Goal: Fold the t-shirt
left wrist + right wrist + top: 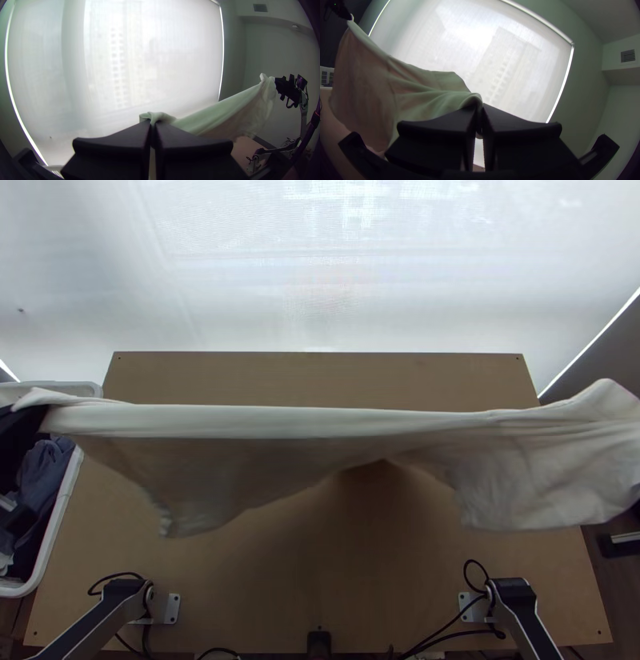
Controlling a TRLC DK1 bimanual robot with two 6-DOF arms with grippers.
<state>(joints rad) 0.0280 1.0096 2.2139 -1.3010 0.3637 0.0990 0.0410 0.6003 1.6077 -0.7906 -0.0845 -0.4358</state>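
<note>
Nearest me, two arm bases (pixel 170 609) are standing on the bench (pixel 320 596). My left gripper (pixel 153 125) is clamping one end of the white t-shirt (pixel 264 422), my right gripper (pixel 480 108) is pinching the other, and I'm holding it taut above the bench, lower folds hanging. A white bin (pixel 61 520) is sitting at the left, holding dark clothes (pixel 44 468). Farthest off, a pale blind (pixel 320 300) is hanging.
</note>
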